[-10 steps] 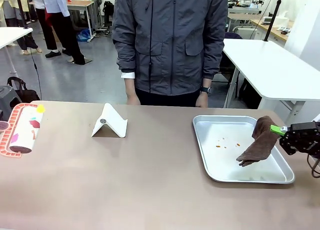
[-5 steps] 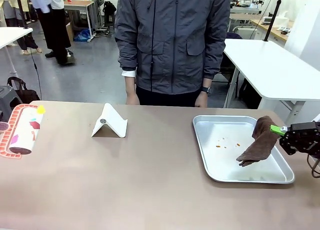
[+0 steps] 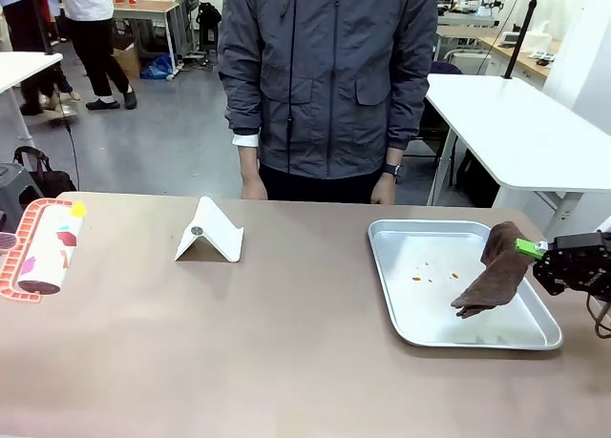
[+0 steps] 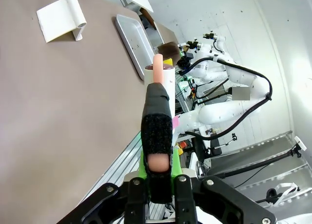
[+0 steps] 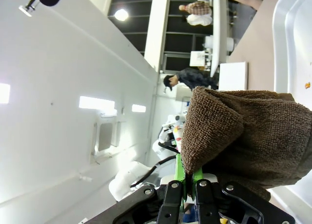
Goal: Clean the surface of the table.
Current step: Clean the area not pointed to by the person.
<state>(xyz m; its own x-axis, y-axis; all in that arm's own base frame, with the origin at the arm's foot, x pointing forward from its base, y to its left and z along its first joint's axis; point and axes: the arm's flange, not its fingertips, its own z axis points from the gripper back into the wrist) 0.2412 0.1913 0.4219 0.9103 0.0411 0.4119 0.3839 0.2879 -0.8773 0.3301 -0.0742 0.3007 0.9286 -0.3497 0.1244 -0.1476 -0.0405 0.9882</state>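
The brownish table [image 3: 239,343] stretches across the front view. My right gripper [image 3: 528,249] is at its right edge, shut on a brown cloth [image 3: 492,271] that hangs down into the metal tray [image 3: 401,304]. The right wrist view shows the cloth [image 5: 243,136] pinched between that gripper's [image 5: 185,177] green pads. My left gripper [image 4: 158,173] is shut on the black-wrapped pink handle of a roller [image 4: 158,77], held out over the table [image 4: 48,97]. The roller [image 3: 43,247], white with coloured patches, shows at the table's left edge in the front view.
A few orange crumbs [image 3: 425,274] lie in the tray. A folded white stand [image 3: 210,231] sits left of centre at the back. A person [image 3: 325,85] in a grey jacket stands at the far edge, hands hanging down. White tables stand behind on the right.
Both arms, the cloth and the roller have stayed put. People in the far background have walked leftward.
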